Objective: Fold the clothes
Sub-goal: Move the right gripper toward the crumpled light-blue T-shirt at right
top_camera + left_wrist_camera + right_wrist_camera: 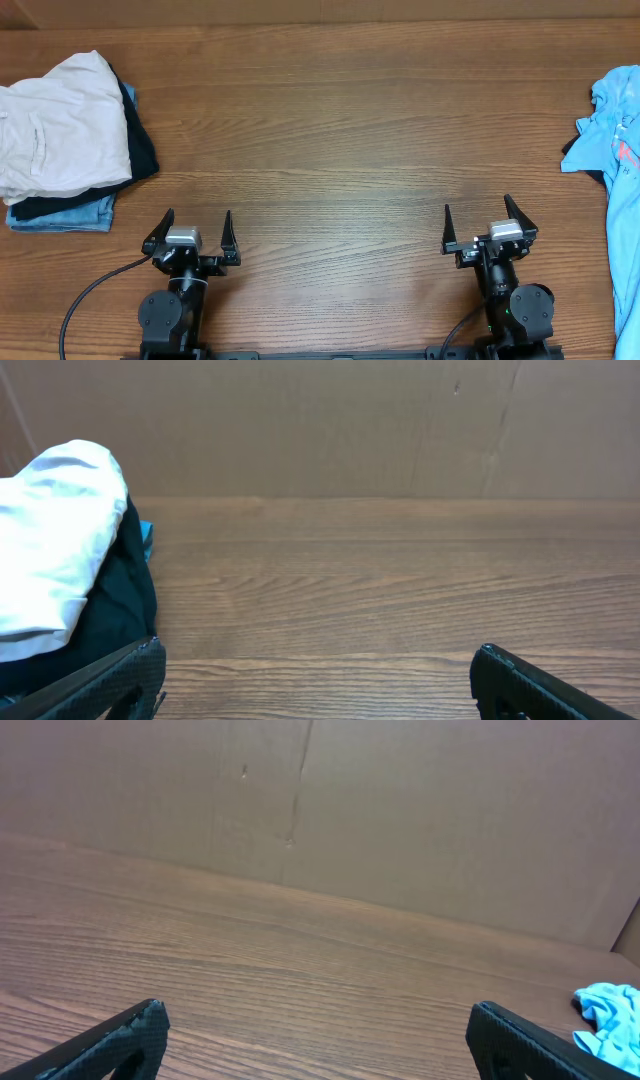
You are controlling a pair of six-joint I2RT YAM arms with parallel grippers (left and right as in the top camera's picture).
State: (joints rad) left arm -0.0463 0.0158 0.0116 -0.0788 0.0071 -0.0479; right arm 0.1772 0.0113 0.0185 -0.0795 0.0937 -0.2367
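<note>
The clothes, a sky-blue T-shirt (618,150) with red-orange print, lie crumpled at the table's right edge, partly cut off by the frame. A corner of that shirt (607,1018) shows at the far right of the right wrist view. My right gripper (478,224) (318,1020) stands open near the front edge, left of the shirt and well apart from it, with only bare wood between its fingers. My left gripper (197,228) (318,665) is open too, near the front left, holding nothing.
A stack of folded garments sits at the far left: a white one (55,135) (50,540) on top, a black one (142,150) (115,610) under it, and a light-blue one (62,215) at the bottom. A brown wall (330,425) backs the wooden table (340,140).
</note>
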